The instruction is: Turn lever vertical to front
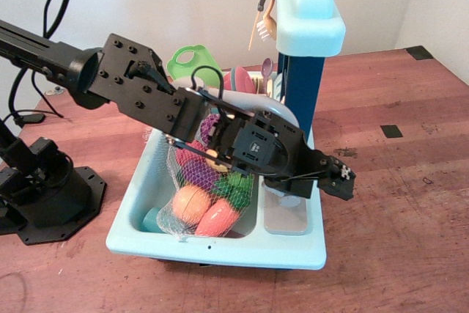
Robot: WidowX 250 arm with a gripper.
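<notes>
One reddish-brown wooden worktop [396,254] fills most of the frame, with a white wall behind it and small black squares of tape toward the right and upper right. A black robot base [44,196] sits at the lower left.

From the upper left, the black arm [139,93] reaches diagonally down across the centre, passing over a light-blue toy sink [220,243]. Its fingers [338,179] end at centre right, just past the sink's right rim, above the worktop; they are small and dark against the wrist, and I cannot tell whether they are spread or closed.

Inside the sink basin, lower centre, lies a mesh bag of toy fruit [201,199], partly covered by the arm. Behind it, at upper centre, stand a blue toy tower [311,20] and a green board [187,60] among pink dishes.

On the sink's right ledge a grey tap piece [286,199] shows just beneath the wrist, left of the fingers. The lever itself is hidden or too small to make out there.
</notes>
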